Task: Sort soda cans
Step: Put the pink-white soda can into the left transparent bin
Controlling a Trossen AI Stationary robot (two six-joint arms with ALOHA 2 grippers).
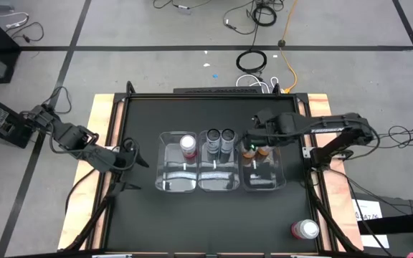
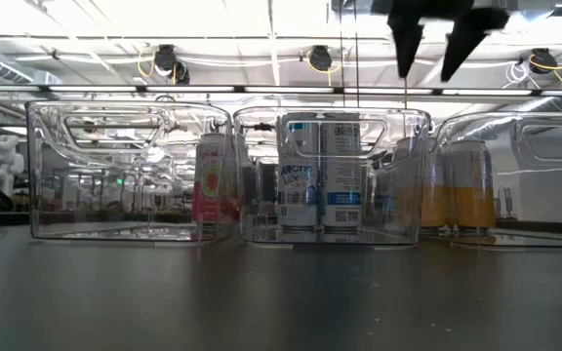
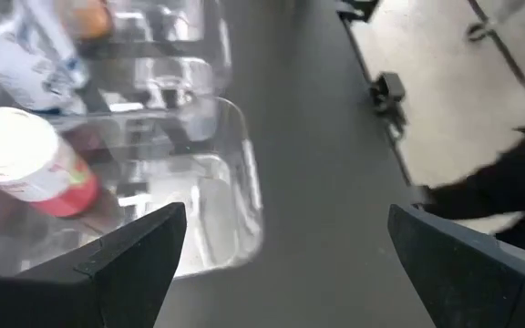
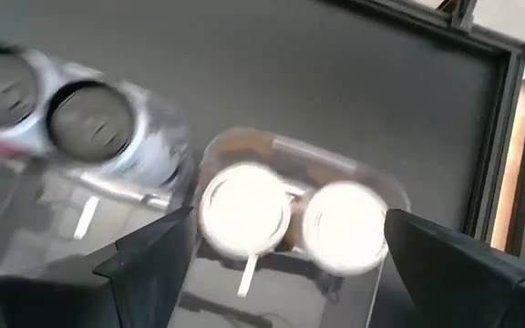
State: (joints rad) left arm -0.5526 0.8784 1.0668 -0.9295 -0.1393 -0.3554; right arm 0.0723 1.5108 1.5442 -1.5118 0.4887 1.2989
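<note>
Three clear bins stand in a row mid-table. The left bin [image 1: 172, 172] holds one pink can [image 1: 188, 145] upright on its base. The middle bin [image 1: 217, 175] holds two dark-topped cans [image 1: 220, 139]. Two orange cans [image 4: 244, 208] [image 4: 344, 223] stand in the right bin [image 1: 264, 175]. Another pink can [image 1: 305, 229] is on the table near the front right corner. My right gripper [image 2: 434, 49] hangs open above the orange cans, clear of them. My left gripper [image 1: 131, 156] waits open, left of the left bin.
The bins stand side by side with little room between them. Bare black table lies in front of the bins and behind them. A raised frame [image 1: 314, 179] runs along the table's right edge, close to the lone pink can.
</note>
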